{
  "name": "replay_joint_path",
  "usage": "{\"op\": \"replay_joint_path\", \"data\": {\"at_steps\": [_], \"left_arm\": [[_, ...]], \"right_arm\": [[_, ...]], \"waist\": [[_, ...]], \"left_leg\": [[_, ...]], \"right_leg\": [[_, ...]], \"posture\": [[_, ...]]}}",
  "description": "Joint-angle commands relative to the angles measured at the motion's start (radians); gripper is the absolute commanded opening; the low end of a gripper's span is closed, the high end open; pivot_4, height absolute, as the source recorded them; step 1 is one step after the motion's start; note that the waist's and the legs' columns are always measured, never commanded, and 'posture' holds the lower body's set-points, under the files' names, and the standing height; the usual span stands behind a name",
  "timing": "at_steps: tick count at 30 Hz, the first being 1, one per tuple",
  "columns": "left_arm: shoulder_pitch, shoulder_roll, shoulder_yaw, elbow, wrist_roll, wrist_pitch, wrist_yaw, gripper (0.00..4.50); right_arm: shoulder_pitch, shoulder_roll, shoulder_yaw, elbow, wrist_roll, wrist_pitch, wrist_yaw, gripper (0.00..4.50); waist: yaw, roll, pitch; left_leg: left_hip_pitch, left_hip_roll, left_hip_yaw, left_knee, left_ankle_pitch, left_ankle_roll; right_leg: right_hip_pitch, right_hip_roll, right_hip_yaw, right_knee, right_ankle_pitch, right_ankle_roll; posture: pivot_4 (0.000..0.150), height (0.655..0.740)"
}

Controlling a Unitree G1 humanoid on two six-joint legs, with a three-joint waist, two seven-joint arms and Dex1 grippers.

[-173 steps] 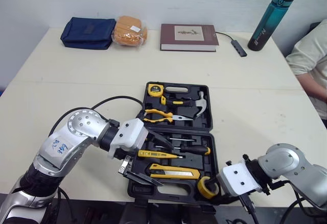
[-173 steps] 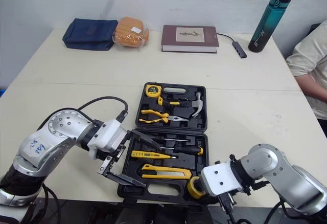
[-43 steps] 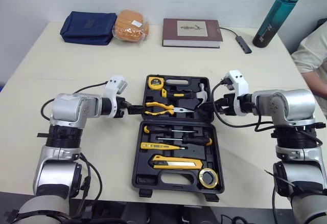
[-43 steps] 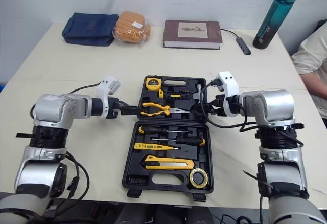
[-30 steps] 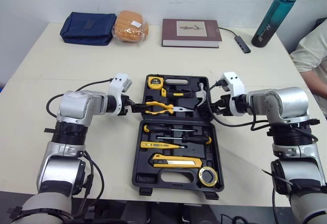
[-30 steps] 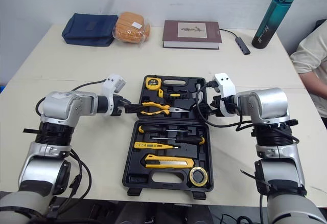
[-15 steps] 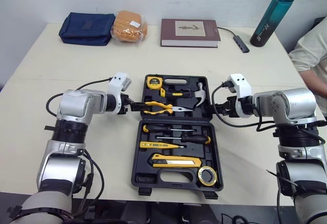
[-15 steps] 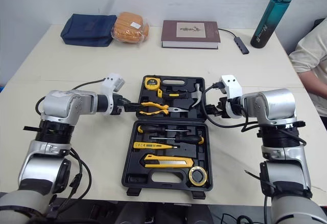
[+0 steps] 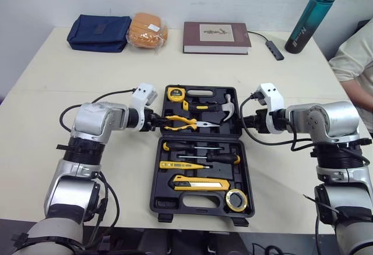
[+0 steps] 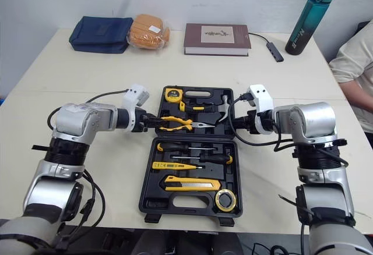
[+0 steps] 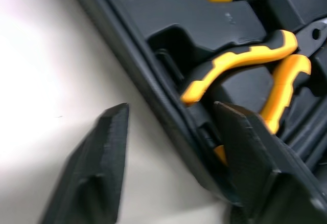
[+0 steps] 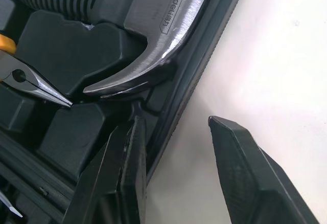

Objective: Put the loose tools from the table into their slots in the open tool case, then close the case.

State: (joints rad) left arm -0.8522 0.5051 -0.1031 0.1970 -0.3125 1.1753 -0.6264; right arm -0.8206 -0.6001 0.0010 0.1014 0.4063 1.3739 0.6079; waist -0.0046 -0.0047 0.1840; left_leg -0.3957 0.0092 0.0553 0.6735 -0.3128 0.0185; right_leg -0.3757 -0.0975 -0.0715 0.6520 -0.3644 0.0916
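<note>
The black tool case point(image 9: 201, 139) lies open and flat on the table. Its far half holds a tape measure point(image 9: 176, 95), a hammer point(image 9: 226, 108) and yellow pliers point(image 9: 183, 122). Screwdrivers point(image 9: 201, 148), a utility knife point(image 9: 198, 183) and a tape roll point(image 9: 235, 199) sit in the near half. My left gripper point(image 9: 158, 121) is at the far half's left rim point(image 11: 153, 88). Its fingers point(image 11: 99, 157) straddle that rim, still apart. At the right rim point(image 12: 196, 75), beside the hammer head point(image 12: 153, 35), my right gripper point(image 9: 243, 122) straddles the rim the same way.
Along the table's back edge lie a blue pouch point(image 9: 99, 32), an orange bag point(image 9: 147, 29), a book point(image 9: 217, 36), a small hub with cable point(image 9: 274, 50) and a teal bottle point(image 9: 312, 16). A person's arm point(image 9: 355, 63) shows at the right edge.
My left gripper has narrowed its fingers, and both grippers have moved in against the side rims of the case's far half. The case and tools have not moved.
</note>
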Motion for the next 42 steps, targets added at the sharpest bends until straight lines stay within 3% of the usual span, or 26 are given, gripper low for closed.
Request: {"op": "replay_joint_path", "data": {"at_steps": [1, 2, 3, 6, 12, 18, 24, 32, 36, 38, 42], "left_arm": [[0.053, 0.013, -0.035, -0.041, 0.019, -0.013, 0.003, 0.74], [0.063, 0.01, -0.039, -0.055, 0.019, -0.015, 0.008, 0.53], [0.069, 0.006, -0.038, -0.068, 0.016, -0.014, 0.01, 0.42], [0.074, -0.007, -0.025, -0.088, 0.003, -0.008, 0.015, 0.17], [0.067, -0.033, 0.011, -0.104, 0.0, -0.109, 0.009, 0.12], [0.01, -0.06, 0.054, -0.034, 0.067, -0.407, 0.031, 0.02], [0.036, -0.053, 0.028, 0.01, 0.164, -0.782, 0.009, 0.0], [0.191, -0.047, 0.022, -0.023, 0.276, -1.11, 0.061, 0.0], [0.292, -0.022, 0.029, -0.078, 0.377, -1.252, 0.155, 0.0], [0.359, -0.012, 0.058, -0.133, 0.375, -1.273, 0.177, 0.95], [0.522, 0.035, 0.159, -0.353, 0.28, -1.137, 0.139, 2.57]], "right_arm": [[0.017, -0.01, 0.002, -0.028, -0.014, 0.0, -0.031, 0.7], [0.021, -0.01, 0.003, -0.039, -0.011, 0.003, -0.034, 0.17], [0.024, -0.009, 0.002, -0.049, -0.008, 0.007, -0.037, 0.0], [0.027, -0.005, -0.005, -0.065, -0.002, 0.013, -0.049, 0.0], [0.026, 0.019, -0.039, -0.1, -0.001, -0.068, -0.069, 0.0], [0.025, 0.079, -0.109, -0.144, -0.014, -0.304, -0.105, 0.0], [0.143, 0.034, -0.003, -0.186, -0.166, -0.724, -0.057, 0.0], [0.381, 0.03, 0.037, -0.154, -0.324, -1.237, -0.044, 0.0], [0.503, 0.006, 0.04, -0.117, -0.444, -1.567, -0.095, 0.0], [0.557, -0.013, 0.028, -0.1, -0.484, -1.71, -0.114, 0.0], [0.678, -0.083, -0.052, -0.23, -0.432, -1.817, -0.078, 1.75]], "waist": [[0.0, 0.0, 0.0], [0.0, 0.0, -0.001], [0.0, -0.001, -0.002], [0.001, -0.002, -0.003], [0.002, -0.002, -0.004], [0.001, -0.003, -0.003], [0.001, -0.003, -0.003], [0.002, -0.003, -0.003], [0.0, -0.003, -0.003], [-0.001, -0.003, -0.003], [-0.003, -0.003, -0.003]], "left_leg": [[0.002, 0.0, 0.0, 0.0, 0.0, 0.0], [0.004, 0.0, 0.001, -0.001, 0.0, 0.0], [0.006, 0.0, 0.002, -0.002, 0.0, 0.0], [0.008, 0.0, 0.004, -0.004, 0.0, 0.0], [0.008, 0.0, 0.005, -0.004, 0.0, 0.0], [0.003, 0.0, 0.008, -0.004, 0.001, 0.0], [-0.01, 0.0, 0.01, -0.005, 0.002, 0.0], [-0.01, 0.0, 0.011, -0.004, 0.002, 0.001], [-0.008, 0.0, 0.011, -0.002, 0.003, 0.001], [-0.007, 0.0, 0.012, -0.002, 0.003, 0.001], [-0.007, 0.002, 0.012, -0.002, 0.003, 0.001]], "right_leg": [[0.001, 0.0, 0.0, 0.001, 0.0, 0.0], [0.002, 0.0, 0.001, 0.001, 0.0, 0.0], [0.003, 0.0, 0.003, 0.001, 0.0, 0.0], [0.004, 0.0, 0.005, 0.0, 0.0, 0.0], [0.004, 0.0, 0.005, 0.0, 0.0, 0.0], [-0.002, 0.0, 0.007, 0.0, 0.001, 0.001], [-0.019, 0.0, 0.006, 0.004, 0.001, 0.001], [-0.018, -0.002, -0.003, 0.004, 0.001, 0.001], [-0.015, -0.002, -0.002, 0.004, 0.001, 0.001], [-0.015, -0.002, -0.001, 0.004, 0.001, 0.001], [-0.015, -0.002, 0.001, 0.004, 0.001, 0.001]], "posture": [[0.15, 0.74], [0.15, 0.74], [0.15, 0.74], [0.15, 0.74], [0.15, 0.74], [0.15, 0.74], [0.15, 0.74], [0.15, 0.74], [0.15, 0.74], [0.15, 0.74], [0.15, 0.74]]}}
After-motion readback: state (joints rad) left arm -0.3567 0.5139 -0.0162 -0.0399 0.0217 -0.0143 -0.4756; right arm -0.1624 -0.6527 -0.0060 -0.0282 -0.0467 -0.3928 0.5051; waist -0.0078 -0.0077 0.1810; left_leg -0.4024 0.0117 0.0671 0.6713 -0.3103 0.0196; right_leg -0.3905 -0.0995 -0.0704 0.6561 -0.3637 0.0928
